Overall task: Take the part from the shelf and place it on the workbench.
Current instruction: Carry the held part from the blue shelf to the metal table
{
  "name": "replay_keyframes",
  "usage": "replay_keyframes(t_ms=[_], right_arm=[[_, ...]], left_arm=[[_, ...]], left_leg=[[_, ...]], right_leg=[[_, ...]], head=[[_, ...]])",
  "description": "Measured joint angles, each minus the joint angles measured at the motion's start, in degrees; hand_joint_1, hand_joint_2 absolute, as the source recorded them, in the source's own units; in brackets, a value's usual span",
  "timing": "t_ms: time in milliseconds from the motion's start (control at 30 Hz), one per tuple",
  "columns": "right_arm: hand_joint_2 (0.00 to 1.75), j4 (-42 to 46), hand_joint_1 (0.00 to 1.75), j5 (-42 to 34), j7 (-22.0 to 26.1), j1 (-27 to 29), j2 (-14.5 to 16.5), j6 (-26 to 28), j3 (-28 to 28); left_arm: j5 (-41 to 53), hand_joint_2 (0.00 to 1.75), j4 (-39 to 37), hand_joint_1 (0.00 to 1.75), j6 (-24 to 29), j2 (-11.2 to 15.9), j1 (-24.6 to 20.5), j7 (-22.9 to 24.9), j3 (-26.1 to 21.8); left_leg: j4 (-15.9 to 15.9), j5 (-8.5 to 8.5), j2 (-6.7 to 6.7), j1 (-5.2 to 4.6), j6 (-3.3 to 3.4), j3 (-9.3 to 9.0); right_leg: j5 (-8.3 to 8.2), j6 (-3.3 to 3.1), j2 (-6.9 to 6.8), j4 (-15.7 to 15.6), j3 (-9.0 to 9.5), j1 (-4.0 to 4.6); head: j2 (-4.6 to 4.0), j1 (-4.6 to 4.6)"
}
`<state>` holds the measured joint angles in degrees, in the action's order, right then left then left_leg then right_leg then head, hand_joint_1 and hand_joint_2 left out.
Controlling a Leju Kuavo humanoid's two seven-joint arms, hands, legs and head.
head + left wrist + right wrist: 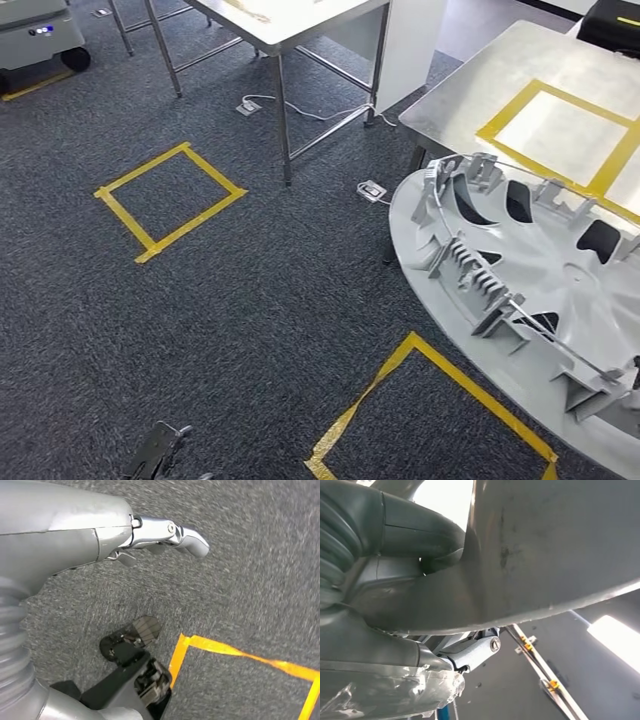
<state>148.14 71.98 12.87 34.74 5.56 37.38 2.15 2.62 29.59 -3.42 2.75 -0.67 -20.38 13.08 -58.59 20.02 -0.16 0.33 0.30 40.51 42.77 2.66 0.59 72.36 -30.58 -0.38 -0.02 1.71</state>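
Wheel cover point(528, 300) | off shelf, clamped in right hand point(433, 630) fingers (thumb above, fingers below) | left hand point(113, 535) fingers apart, empty | counter point(468, 90) placement pending

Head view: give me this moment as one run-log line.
part: large grey plastic wheel cover, held by right hand | left hand: empty, hanging over carpet | target: metal workbench ahead, part not placed

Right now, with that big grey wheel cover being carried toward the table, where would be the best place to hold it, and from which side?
Probably at the outer rim. The wheel cover is a wide, thin disc, and its upturned back is crowded with clips and ribs, which looks awkward to hold. The right hand seems to grip the rim from the edge, thumb on one face, fingers on the other. The left hand holds nothing.
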Motion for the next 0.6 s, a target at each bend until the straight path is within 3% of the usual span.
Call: replay_keyframes(t_ms=[33,67,133,167,200,233,300,367,433,500,533,567,600], right_arm=[[1.75,0.0,1.75,-0.2,0.2,-0.1,0.1,0.0,0.1],[1.75,0.0,1.75,-0.4,0.4,-0.3,0.2,0.0,0.3],[1.75,0.0,1.75,-0.7,0.7,-0.5,0.4,0.0,0.7],[1.75,0.0,1.75,-0.9,0.8,-0.7,0.5,0.0,0.9],[1.75,0.0,1.75,-1.0,0.9,-0.9,0.6,0.0,1.0],[1.75,0.0,1.75,-1.1,1.0,-1.0,0.7,0.0,1.1],[1.75,0.0,1.75,-1.3,1.5,-1.1,0.9,0.0,1.3],[1.75,0.0,1.75,-1.5,2.1,-1.2,1.3,0.0,1.4],[1.75,0.0,1.75,-2.0,2.6,-1.5,1.8,0.0,1.6],[1.75,0.0,1.75,-2.4,3.2,-1.7,2.3,0.0,1.8],[1.75,0.0,1.75,-2.5,3.4,-1.8,2.5,0.0,2.0],[1.75,0.0,1.75,-2.6,3.6,-1.8,2.7,0.0,2.1],[1.75,0.0,1.75,-2.7,3.8,-1.9,2.9,0.0,2.3]], left_arm=[[0.0,1.75,0.0,0.00,-0.1,0.0,0.0,0.0,0.0],[0.1,1.75,-0.1,0.00,-0.1,-0.1,0.0,-0.1,0.0],[0.1,1.75,-0.1,0.00,-0.1,-0.2,0.0,-0.2,0.0],[0.1,1.75,-0.2,0.00,-0.1,-0.3,0.0,-0.2,0.0],[0.1,1.75,-0.2,0.00,-0.1,-0.3,-0.1,-0.3,0.0],[0.1,1.75,-0.3,0.00,-0.1,-0.3,-0.1,-0.3,-0.1],[0.1,1.75,-0.3,0.00,-0.1,-0.3,-0.1,-0.3,-0.3],[0.3,1.75,-0.3,0.00,0.0,-0.3,-0.2,-0.4,-0.5],[0.6,1.75,-0.3,0.00,0.1,-0.4,-0.2,-0.4,-0.7],[0.7,1.75,-0.3,0.00,0.2,-0.5,-0.1,-0.4,-0.9],[0.7,1.75,-0.3,0.00,0.3,-0.5,0.0,-0.4,-1.0],[0.8,1.75,-0.3,0.00,0.3,-0.5,0.0,-0.4,-1.0],[0.8,1.75,-0.3,0.00,0.4,-0.5,0.0,-0.4,-1.1]], left_leg=[[0.0,0.72,0.45,-0.11,0.12,-0.80],[0.0,1.43,0.84,-0.18,0.19,-1.73],[0.1,2.77,1.53,-0.24,0.13,-3.70],[0.0,3.38,1.81,-0.36,-0.04,-4.52],[0.0,3.86,2.14,-0.45,-0.27,-5.13],[0.1,4.22,2.52,-0.53,-0.56,-5.52],[0.3,4.65,3.56,-0.59,-1.15,-6.07],[-0.8,5.88,3.24,-0.51,-1.77,-5.99],[-6.3,9.19,1.60,-0.36,-2.27,-3.67],[-13.6,12.17,0.65,-0.29,-2.50,0.14],[-15.4,12.16,0.48,-0.28,-2.51,1.32],[-15.0,11.00,0.35,-0.26,-2.48,1.48],[-12.5,8.93,0.14,-0.23,-2.41,0.57]], right_leg=[[-1.06,-0.03,-0.11,1.3,-2.13,0.03],[-3.45,-0.11,-0.20,0.4,-3.16,0.08],[-10.24,-0.40,-1.57,-6.2,-2.74,0.27],[-12.73,-0.57,-2.56,-9.6,-2.13,0.46],[-14.17,-0.73,-3.34,-11.8,-1.72,0.65],[-14.57,-0.92,-3.72,-12.9,-1.58,0.83],[-14.46,-1.41,-2.64,-13.3,-1.34,0.87],[-14.76,-1.96,-1.52,-13.7,-0.71,0.55],[-14.95,-2.32,-0.49,-14.0,-0.29,0.25],[-14.86,-2.50,0.68,-14.0,-0.25,0.20],[-14.76,-2.52,1.32,-14.0,-0.17,0.19],[-14.63,-2.48,1.98,-14.0,-0.02,0.18],[-14.44,-2.38,2.61,-14.0,0.23,0.14]], head=[[0.00,0.03],[0.00,0.03],[0.00,0.06],[-0.01,0.09],[-0.01,0.09],[-0.01,0.12],[-0.01,0.12],[-0.01,0.04],[-0.01,-0.07],[-0.01,-0.09],[-0.01,-0.09],[-0.01,-0.09],[-0.02,-0.09]])
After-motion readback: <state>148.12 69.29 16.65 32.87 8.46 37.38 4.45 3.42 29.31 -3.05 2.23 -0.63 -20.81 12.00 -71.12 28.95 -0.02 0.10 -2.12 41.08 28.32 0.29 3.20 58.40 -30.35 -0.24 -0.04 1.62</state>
